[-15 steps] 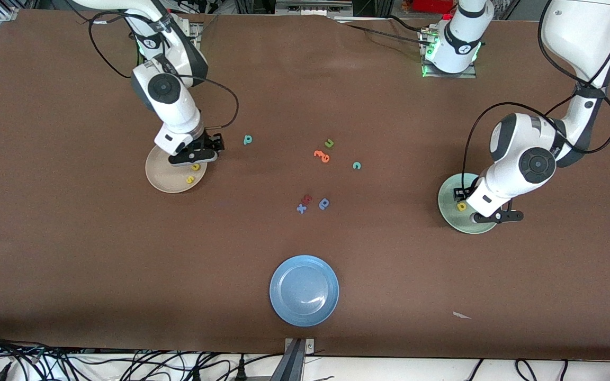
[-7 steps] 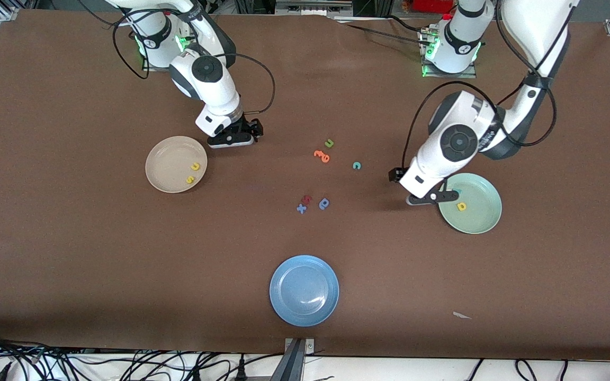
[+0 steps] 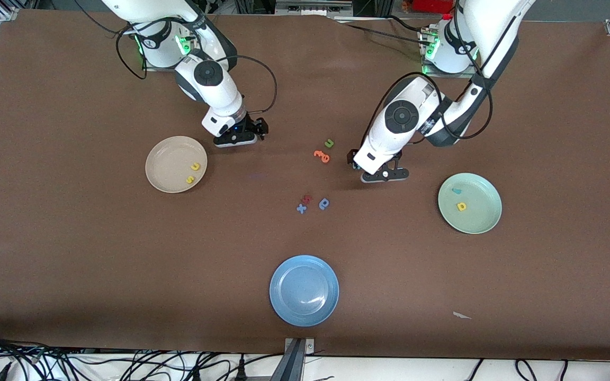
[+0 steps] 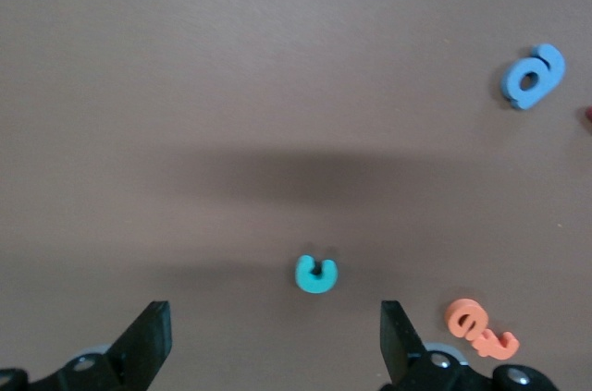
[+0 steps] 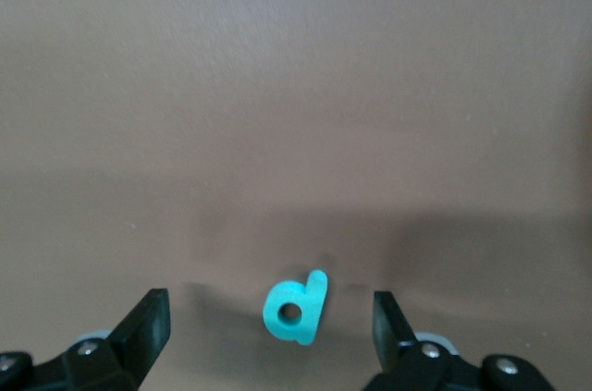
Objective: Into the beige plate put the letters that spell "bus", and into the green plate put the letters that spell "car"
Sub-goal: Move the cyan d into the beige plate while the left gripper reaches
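Teal c (image 4: 316,274): lies flat on the brown table (image 3: 72,238), alone, near the orange letter (image 4: 479,330); in the front view the left arm hides it

Left gripper (image 3: 384,174): hangs low over the teal c, fingers spread wide and empty, the letter midway between them in the left wrist view

Teal b (image 5: 297,307): flat on the table just beside the beige plate (image 3: 163,174), toward the table's middle; hidden in the front view under the right arm

Right gripper (image 3: 237,138): low over the teal b, fingers wide apart, nothing held

Beige plate: already holds the yellow u (image 3: 195,166) and yellow s (image 3: 190,180); only the b is missing

Green plate (image 3: 482,219): holds the yellow a (image 3: 462,207) and teal r (image 3: 456,191); only the c is missing

Doing the step well: each letter looks thin and small, so the fingers likely need to reach the table before closing; keep each letter centred so it does not skid aside

Risk: the orange letter lies close to one left finger and could get nudged

Other letters: green u (image 3: 329,143), blue rounded letter (image 3: 324,203), and the blue plate (image 3: 284,307) are not wanted
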You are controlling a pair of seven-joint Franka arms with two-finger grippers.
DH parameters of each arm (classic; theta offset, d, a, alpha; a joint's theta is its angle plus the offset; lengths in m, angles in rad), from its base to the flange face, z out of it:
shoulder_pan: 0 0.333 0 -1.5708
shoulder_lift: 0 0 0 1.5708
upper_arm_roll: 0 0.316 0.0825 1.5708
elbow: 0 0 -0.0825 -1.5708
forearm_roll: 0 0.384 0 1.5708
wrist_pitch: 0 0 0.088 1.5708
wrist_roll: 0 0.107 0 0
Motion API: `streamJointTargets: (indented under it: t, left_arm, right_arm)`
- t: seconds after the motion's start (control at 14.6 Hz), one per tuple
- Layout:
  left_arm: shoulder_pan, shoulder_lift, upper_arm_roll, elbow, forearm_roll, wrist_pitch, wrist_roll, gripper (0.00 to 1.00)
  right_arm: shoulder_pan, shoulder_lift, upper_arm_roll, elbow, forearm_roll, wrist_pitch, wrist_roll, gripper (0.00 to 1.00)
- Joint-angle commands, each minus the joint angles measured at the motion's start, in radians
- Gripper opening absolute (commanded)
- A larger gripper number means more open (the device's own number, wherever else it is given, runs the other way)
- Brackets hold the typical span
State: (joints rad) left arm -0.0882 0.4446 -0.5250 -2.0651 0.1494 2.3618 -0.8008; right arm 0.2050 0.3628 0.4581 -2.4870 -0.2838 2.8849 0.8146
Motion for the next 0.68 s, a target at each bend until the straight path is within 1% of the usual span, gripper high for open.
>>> streamJointTargets:
  t: [0.0,0.14,0.21,0.34,0.41,0.48,0.55,0.62]
  left_arm:
    - [-0.011,0.039,0.002,-0.006,0.057,0.049,-0.012,0.98]
    - [-0.015,0.069,0.002,-0.004,0.103,0.062,-0.011,0.97]
    - [-0.015,0.089,0.000,-0.003,0.133,0.069,-0.012,0.97]
    - [-0.016,0.109,0.000,-0.003,0.139,0.083,-0.012,0.96]
    - [-0.016,0.115,0.000,-0.004,0.139,0.083,-0.014,0.95]
    - [-0.019,0.118,-0.001,-0.004,0.139,0.083,-0.014,0.93]
    - [-0.031,0.120,-0.001,-0.007,0.139,0.083,-0.015,0.90]
    - [-0.035,0.125,0.000,-0.010,0.139,0.083,-0.015,0.86]
  right_arm:
    - [0.013,-0.008,-0.013,-0.032,-0.011,0.042,0.018,0.81]
    - [0.013,-0.007,-0.018,-0.049,-0.017,0.059,0.018,0.70]
    - [0.013,-0.007,-0.022,-0.052,-0.018,0.065,0.018,0.62]
    - [0.011,-0.007,-0.024,-0.052,-0.020,0.065,0.008,0.40]
    - [0.013,-0.008,-0.024,-0.050,-0.023,0.065,0.005,0.33]
    - [0.013,-0.008,-0.032,-0.050,-0.031,0.065,0.000,0.23]
    - [0.011,-0.008,-0.036,-0.050,-0.040,0.065,-0.002,0.07]
    - [0.011,-0.010,-0.038,-0.050,-0.043,0.065,-0.002,0.00]
